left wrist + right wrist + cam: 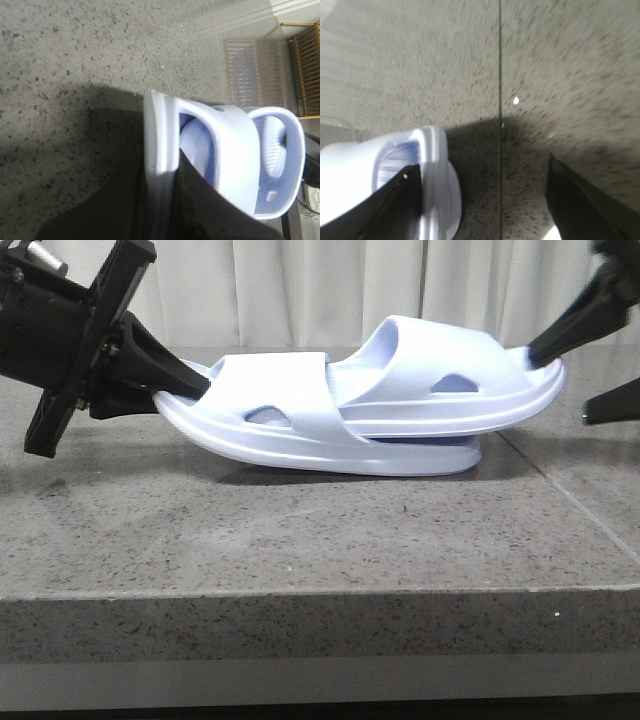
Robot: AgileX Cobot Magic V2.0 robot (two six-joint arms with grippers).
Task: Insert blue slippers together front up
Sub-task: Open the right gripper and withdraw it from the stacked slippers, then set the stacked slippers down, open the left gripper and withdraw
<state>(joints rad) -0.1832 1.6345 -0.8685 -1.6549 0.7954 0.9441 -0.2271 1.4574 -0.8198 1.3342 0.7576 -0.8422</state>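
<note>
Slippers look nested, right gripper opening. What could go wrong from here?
1. The left gripper is clamped on the lower slipper; pulling back could drag the pair apart.
2. The right gripper is open, one finger touching the upper slipper's raised end; withdrawing might snag and shift it.
3. That end overhangs unsupported and may tip.

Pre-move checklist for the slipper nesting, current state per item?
1. Left pincer gripping the lower pale blue foam slipper at its end: ok.
2. Right pincer holding the upper pale blue foam slipper: not ok, fingers spread, one touching the rim.
3. Upper slipper's end tucked under the lower one's strap: ok.
4. Fully seated: cannot tell.
5. Both straps facing up: ok.
6. Lower slipper resting on the grey speckled stone table: ok.
</note>
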